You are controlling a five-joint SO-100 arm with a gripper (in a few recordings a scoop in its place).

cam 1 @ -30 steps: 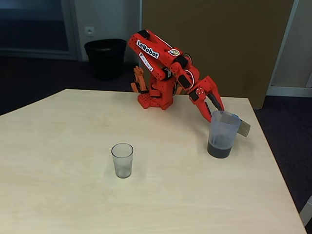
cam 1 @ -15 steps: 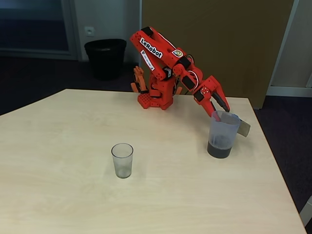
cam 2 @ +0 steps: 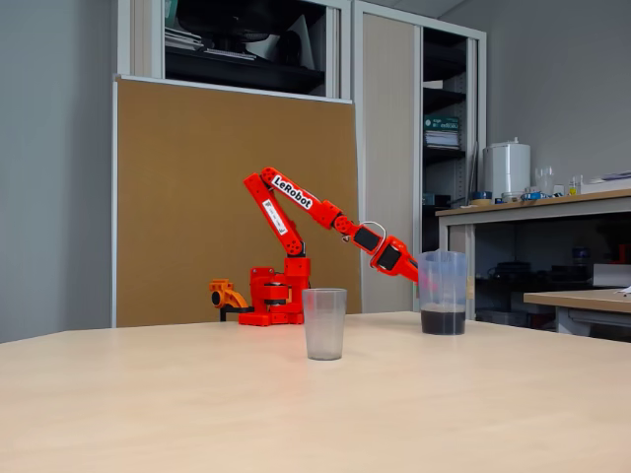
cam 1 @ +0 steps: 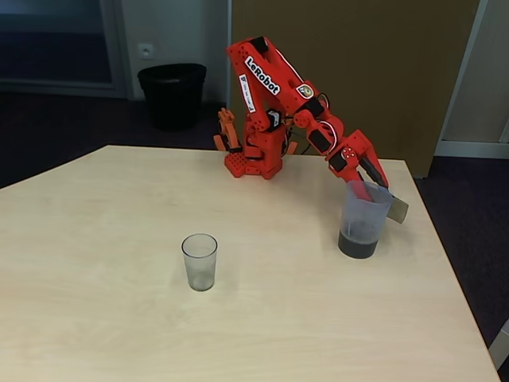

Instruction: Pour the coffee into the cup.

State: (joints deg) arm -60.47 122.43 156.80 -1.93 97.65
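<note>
The cup (cam 1: 199, 261) is a small clear tumbler standing upright near the table's middle; it is also in the foreground as the cup (cam 2: 324, 323). To the right stands the taller translucent jug (cam 1: 363, 219), upright, with the coffee (cam 1: 358, 243) as a dark layer at its bottom. The jug (cam 2: 443, 286) and the coffee (cam 2: 443, 320) show from the side too. A cardboard tab (cam 1: 398, 208) sticks out on the jug's right. My red gripper (cam 1: 372, 189) is at the jug's far rim, open, one finger tip at the rim, nothing held.
The arm's base (cam 1: 253, 163) stands at the table's far edge. The table's right edge (cam 1: 445, 263) runs close to the jug. A black bin (cam 1: 172, 94) sits on the floor behind the table. Bare tabletop lies between cup and jug.
The arm has stretched further right and risen slightly, bringing the gripper from left of the jug's rim to over its back right side. Jug and cup have not moved.
</note>
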